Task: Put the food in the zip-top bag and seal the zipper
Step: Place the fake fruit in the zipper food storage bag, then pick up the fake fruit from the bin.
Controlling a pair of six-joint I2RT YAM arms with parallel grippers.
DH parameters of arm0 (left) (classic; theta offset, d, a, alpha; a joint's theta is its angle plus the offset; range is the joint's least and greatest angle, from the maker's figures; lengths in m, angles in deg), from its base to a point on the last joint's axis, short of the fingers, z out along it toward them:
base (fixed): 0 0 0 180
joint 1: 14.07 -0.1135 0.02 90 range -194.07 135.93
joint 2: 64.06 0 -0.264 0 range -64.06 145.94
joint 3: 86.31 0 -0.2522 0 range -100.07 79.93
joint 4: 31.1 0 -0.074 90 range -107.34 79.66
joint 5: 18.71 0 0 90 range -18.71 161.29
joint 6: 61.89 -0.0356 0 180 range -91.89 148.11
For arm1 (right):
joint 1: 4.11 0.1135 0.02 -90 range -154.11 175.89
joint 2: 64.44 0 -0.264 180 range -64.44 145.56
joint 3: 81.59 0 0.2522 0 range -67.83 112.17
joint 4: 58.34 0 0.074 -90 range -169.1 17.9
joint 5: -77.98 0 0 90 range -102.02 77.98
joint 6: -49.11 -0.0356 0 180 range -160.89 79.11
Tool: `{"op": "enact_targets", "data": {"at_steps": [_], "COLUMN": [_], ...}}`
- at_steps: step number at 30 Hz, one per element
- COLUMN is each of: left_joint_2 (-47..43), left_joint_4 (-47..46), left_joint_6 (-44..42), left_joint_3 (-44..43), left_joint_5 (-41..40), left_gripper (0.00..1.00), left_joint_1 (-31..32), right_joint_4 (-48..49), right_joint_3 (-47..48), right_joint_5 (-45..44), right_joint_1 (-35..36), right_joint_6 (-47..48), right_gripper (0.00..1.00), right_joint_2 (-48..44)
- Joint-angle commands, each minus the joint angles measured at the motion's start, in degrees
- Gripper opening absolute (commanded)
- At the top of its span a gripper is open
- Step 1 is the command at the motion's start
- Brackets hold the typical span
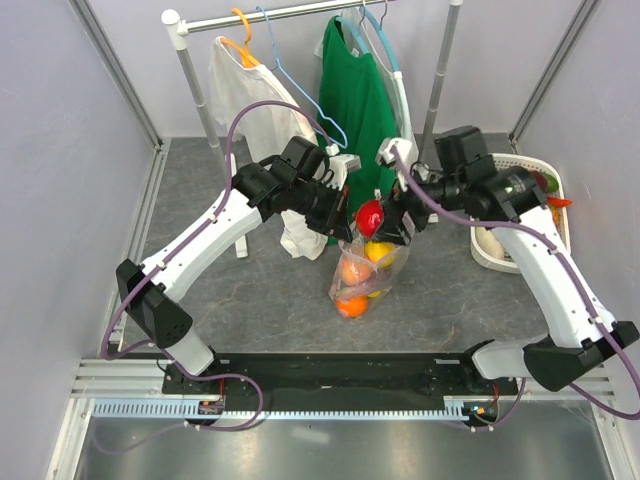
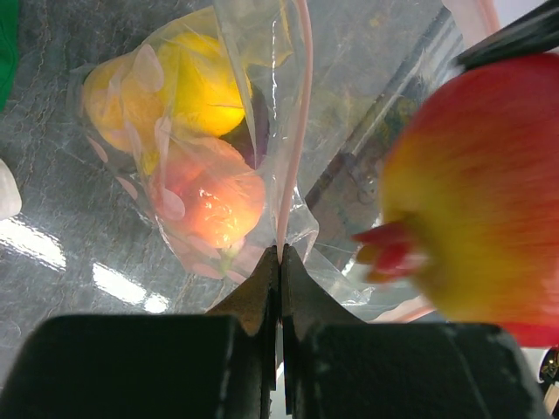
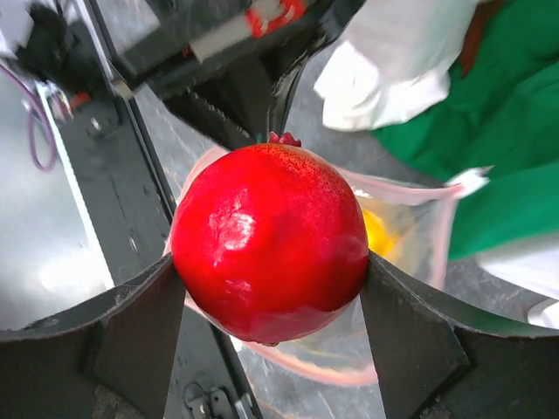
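**Toy pomegranate poised over open bag**

A glossy red toy pomegranate (image 3: 269,240) hung just above the mouth of the zip-top bag (image 1: 365,275), clamped between the two fingers of the right gripper (image 3: 271,262), whose jaws stood wide against the fruit's sides. Below it, the clear, pink-dotted bag drooped to the grey table (image 1: 250,290), already holding a yellow fruit (image 2: 205,87), a peach-coloured one (image 2: 214,196) and an orange piece (image 1: 352,305); a dark purple item showed behind the yellow one, too hidden to name. The pale pink zipper (image 2: 297,131) ran along the bag's open rim, unsealed. The left gripper (image 2: 280,253) had its fingers pressed tightly together on the bag's edge where that strip met them, holding the top of the bag up off the table. To the right, behind the right arm, sat a white oval basket (image 1: 535,160) with more toy food in it. At the back of the table, a green garment (image 1: 355,100) and a white shirt (image 1: 250,95) hung from a clothes rail (image 1: 300,12).
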Motion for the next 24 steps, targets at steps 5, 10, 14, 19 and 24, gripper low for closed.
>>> {"op": "enact_targets", "data": {"at_steps": [5, 10, 14, 19, 24], "left_joint_2": [-1.67, -1.32, -1.23, -1.23, -1.41], "left_joint_4": [-1.51, -1.42, -1.25, -1.07, -0.98], "left_joint_6": [-1.49, -1.14, -0.96, -0.96, -0.96], "left_joint_3": [-1.01, -1.19, -1.71, -1.89, -1.54], "left_joint_5": [-1.36, -1.27, -1.09, -1.18, -1.00], "left_gripper": [0.02, 0.02, 0.02, 0.02, 0.02], "left_joint_1": [-0.23, -0.14, -0.14, -0.14, -0.23], "right_joint_4": [-0.22, -0.04, -2.32, -4.88, -2.87], "right_joint_3": [-4.39, -0.53, 4.74, 12.21, 20.29], "right_joint_5": [-14.86, -15.84, -0.58, 1.83, -6.85], "right_joint_1": [4.30, 2.64, -12.26, -27.66, -40.08], "right_joint_6": [3.89, 1.52, 0.10, 2.83, 2.57], "right_gripper": [0.89, 0.98, 0.98, 0.98, 0.98], "right_joint_2": [-0.85, -1.65, 1.24, 9.24, 18.46]}}
